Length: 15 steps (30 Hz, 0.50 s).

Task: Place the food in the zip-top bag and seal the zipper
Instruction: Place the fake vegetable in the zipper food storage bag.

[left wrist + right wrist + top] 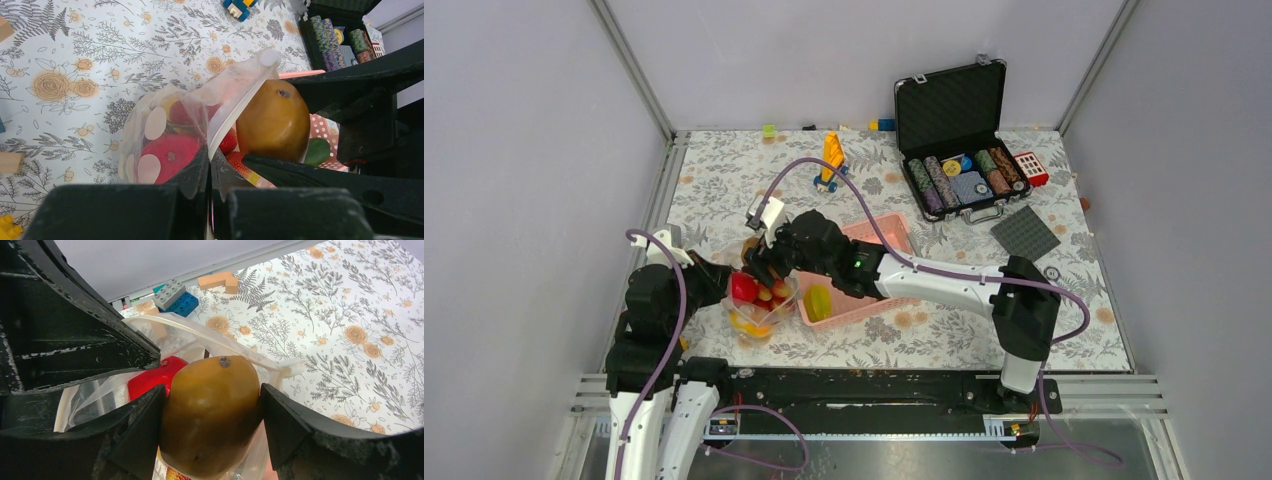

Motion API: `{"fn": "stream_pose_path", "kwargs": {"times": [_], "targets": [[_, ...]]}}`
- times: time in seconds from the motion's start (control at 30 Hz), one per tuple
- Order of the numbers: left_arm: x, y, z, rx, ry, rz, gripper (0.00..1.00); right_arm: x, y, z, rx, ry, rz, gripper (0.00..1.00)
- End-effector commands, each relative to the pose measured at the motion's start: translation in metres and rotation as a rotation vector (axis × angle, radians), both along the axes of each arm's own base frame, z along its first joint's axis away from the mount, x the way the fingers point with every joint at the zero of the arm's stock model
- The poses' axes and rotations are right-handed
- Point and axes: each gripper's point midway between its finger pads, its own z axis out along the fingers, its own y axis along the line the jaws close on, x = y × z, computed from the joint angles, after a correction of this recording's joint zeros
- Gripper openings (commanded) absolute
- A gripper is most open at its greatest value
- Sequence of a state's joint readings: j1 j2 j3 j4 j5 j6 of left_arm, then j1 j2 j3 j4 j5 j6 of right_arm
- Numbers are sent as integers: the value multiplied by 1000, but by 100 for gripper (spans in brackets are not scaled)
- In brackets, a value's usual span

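The zip-top bag [762,308] lies open on the table, left of the pink basket. It holds a red fruit [170,155], a strawberry [228,142] and yellow pieces. My left gripper [210,160] is shut on the bag's zipper [235,105] and holds the mouth up. My right gripper [211,405] is shut on a brown-yellow toy fruit [212,415] and holds it in the bag's mouth, above the red fruit [150,380]. The same fruit shows in the left wrist view [272,122]. A yellow-green fruit [818,300] lies in the basket.
The pink basket [886,228] sits right beside the bag. An open black case of poker chips [959,180] stands at the back right, with a grey baseplate [1025,236] in front of it. A yellow toy [830,160] stands at the back. Loose bricks [175,295] lie near the bag.
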State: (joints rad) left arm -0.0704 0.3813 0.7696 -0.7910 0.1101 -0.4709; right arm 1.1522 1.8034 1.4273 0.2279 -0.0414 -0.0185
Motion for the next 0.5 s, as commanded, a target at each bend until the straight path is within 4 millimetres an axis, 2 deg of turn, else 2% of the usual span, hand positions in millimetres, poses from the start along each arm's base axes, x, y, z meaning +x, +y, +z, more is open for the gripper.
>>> {"fn": "stream_pose_path", "kwargs": {"times": [0.0,0.1,0.2,0.47], "targets": [[8,1,15,-5,-67,3,0,5,7,23,43,-21,-49,71],[8,2,15,-4,-70,7,0,-1,11,21,21,-19,-33,79],[8,2,15,-3,-72,10,0,-7,12,20,3,-35,-21,98],[7,2,16,-5,-74,8,0,-10,5,30,-7,-39,-36,100]]}}
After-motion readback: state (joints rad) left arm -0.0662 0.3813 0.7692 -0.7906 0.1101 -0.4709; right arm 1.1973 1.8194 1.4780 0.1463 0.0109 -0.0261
